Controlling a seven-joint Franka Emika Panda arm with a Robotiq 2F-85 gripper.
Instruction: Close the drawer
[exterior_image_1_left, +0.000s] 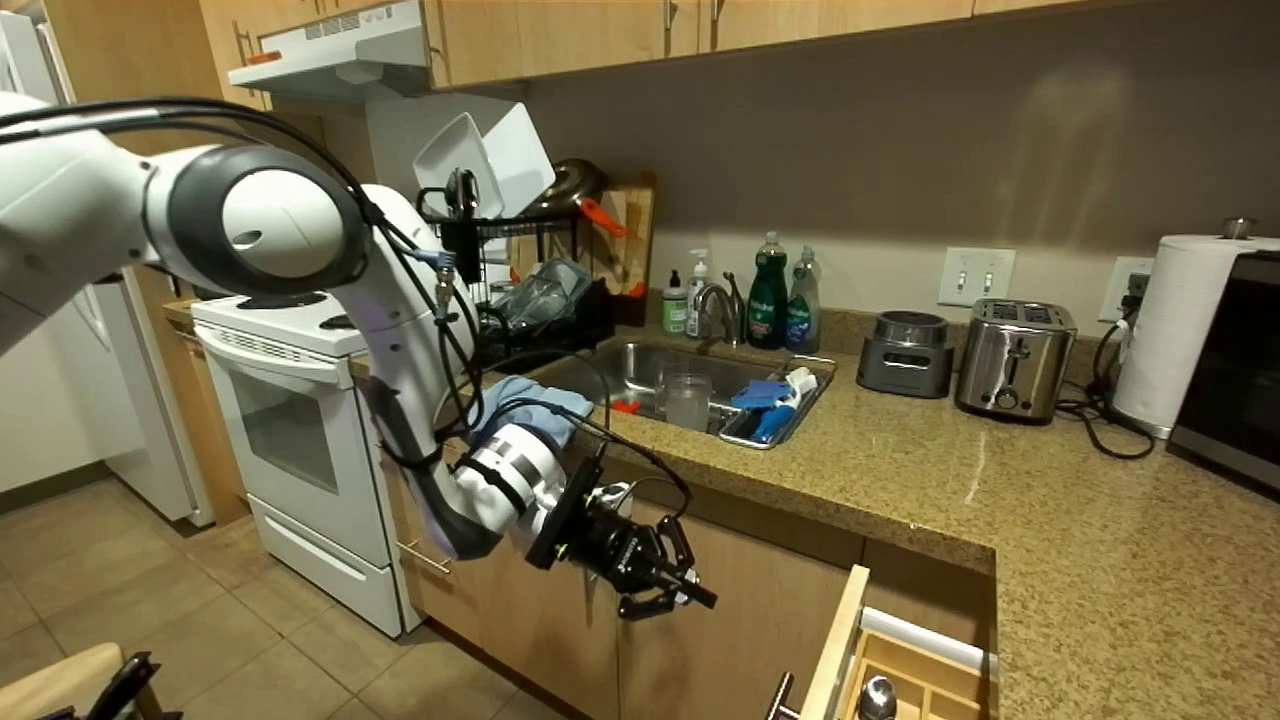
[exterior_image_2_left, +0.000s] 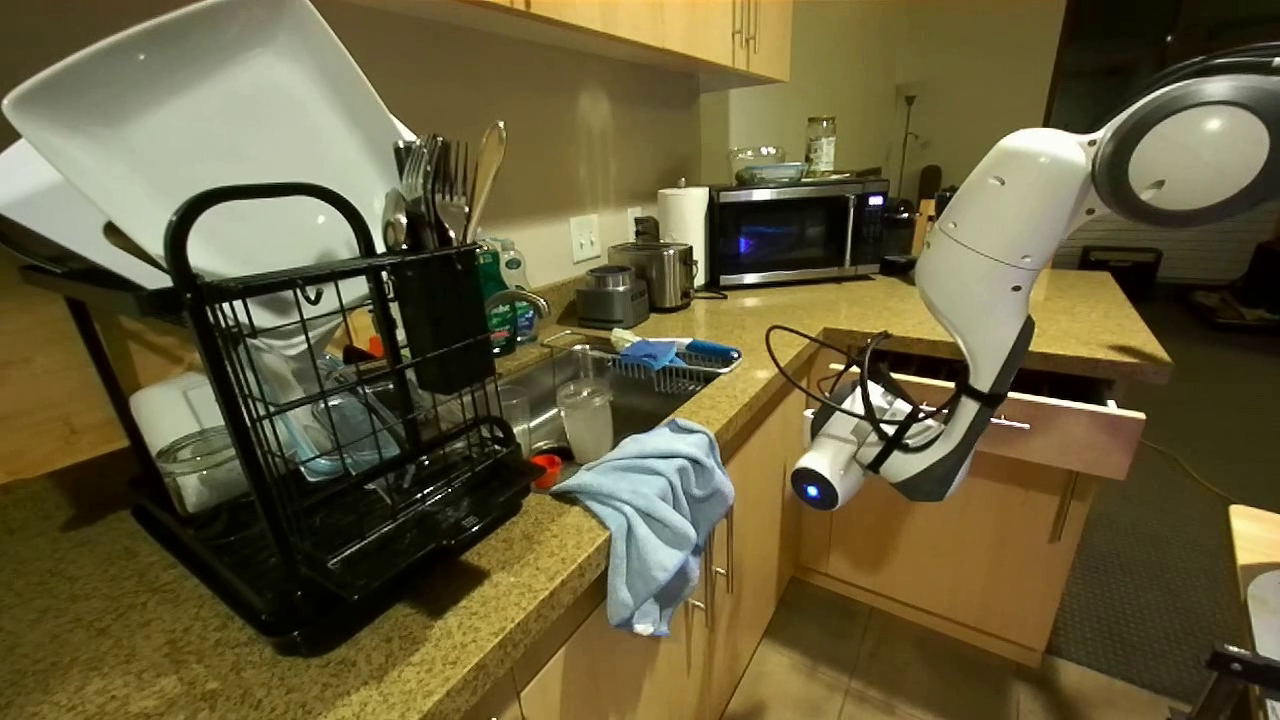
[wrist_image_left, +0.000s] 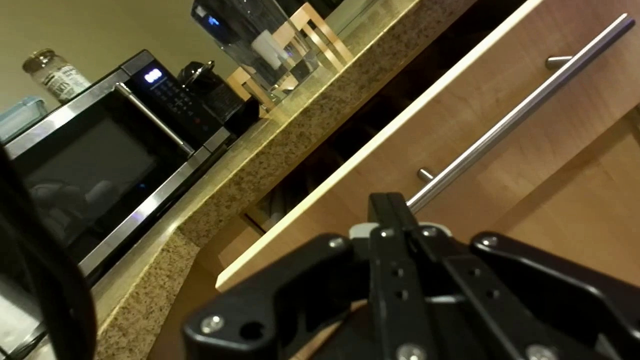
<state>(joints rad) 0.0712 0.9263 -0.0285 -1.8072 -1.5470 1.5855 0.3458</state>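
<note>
The drawer (exterior_image_1_left: 846, 630) stands pulled out below the counter corner. Its light wood front shows in an exterior view (exterior_image_2_left: 1085, 440) and in the wrist view (wrist_image_left: 400, 162). A silver bar handle (wrist_image_left: 525, 111) runs along the front. A tray with a spoon (exterior_image_1_left: 878, 698) lies inside. My gripper (exterior_image_1_left: 703, 592) is shut with nothing between its fingers. It hangs in front of the drawer, apart from it in an exterior view. In the wrist view the fingertips (wrist_image_left: 389, 202) overlap the near end of the handle. An exterior view hides the gripper behind the wrist.
The granite counter edge (wrist_image_left: 310, 122) overhangs the drawer. Lower cabinet doors (exterior_image_1_left: 730, 600) stand beside the gripper. A blue towel (exterior_image_2_left: 655, 510) hangs over the counter at the sink (exterior_image_1_left: 640, 365). A microwave (exterior_image_2_left: 795, 235) and toaster (exterior_image_1_left: 1016, 360) stand on the counter.
</note>
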